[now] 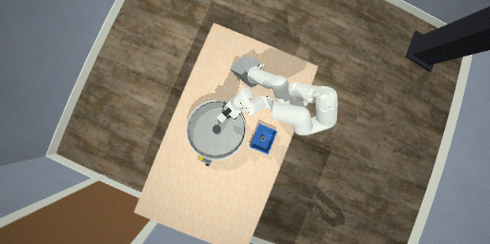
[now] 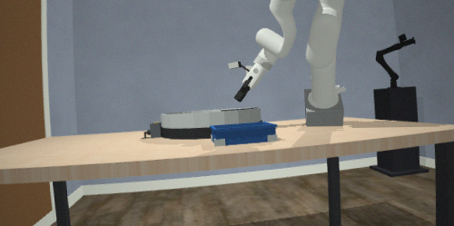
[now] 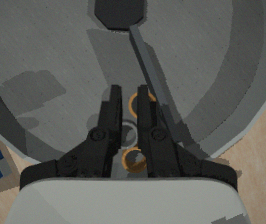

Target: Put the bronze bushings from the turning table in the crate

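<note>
The grey turning table (image 1: 216,129) (image 3: 120,4) stands on the wooden table, with a dark hub at its middle. In the wrist view two bronze bushings (image 3: 141,103) (image 3: 133,159) lie on the disc between its hub and rim. A steel bushing (image 3: 127,129) lies between them. My gripper (image 3: 129,98) hangs above these bushings, well clear of the disc in the side view (image 2: 239,97). Its fingers stand close together with nothing between them. The blue crate (image 1: 264,137) sits beside the turning table, on its near side in the side view, and a small dark thing lies inside it.
The arm's grey base block (image 2: 323,112) stands at the back of the table. A small motor box (image 2: 154,130) sticks out from the left side of the turning table. A black stand with a camera arm (image 2: 394,97) is beyond the table.
</note>
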`<state>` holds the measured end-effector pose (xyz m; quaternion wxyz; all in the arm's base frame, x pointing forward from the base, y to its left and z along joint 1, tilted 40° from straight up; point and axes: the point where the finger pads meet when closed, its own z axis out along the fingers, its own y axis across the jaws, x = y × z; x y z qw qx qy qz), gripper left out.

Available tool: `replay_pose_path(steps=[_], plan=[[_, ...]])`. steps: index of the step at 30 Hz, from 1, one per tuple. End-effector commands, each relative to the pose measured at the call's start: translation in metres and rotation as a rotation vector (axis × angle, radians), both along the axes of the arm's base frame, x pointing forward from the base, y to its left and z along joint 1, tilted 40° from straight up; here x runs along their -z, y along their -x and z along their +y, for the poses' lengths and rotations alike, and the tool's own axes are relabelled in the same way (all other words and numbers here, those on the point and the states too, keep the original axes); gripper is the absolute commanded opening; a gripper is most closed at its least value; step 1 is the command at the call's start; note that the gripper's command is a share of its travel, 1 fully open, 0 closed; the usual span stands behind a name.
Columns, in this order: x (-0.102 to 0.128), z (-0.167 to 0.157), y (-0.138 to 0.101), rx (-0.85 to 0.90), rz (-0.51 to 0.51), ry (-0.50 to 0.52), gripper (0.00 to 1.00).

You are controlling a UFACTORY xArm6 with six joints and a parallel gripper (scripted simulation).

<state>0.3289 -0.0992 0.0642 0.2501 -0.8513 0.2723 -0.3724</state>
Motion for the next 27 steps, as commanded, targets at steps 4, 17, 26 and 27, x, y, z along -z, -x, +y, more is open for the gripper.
replay_pose_path(steps=[4, 17, 26, 27], plan=[[0.0004, -0.0019, 0.0006, 0.017, 0.004, -0.011, 0.13], [0.0005, -0.0020, 0.0006, 0.017, 0.004, -0.011, 0.13], [0.0012, -0.0038, -0.0015, 0.017, 0.004, -0.011, 0.13], [0.0013, -0.0038, -0.0015, 0.017, 0.004, -0.011, 0.13]])
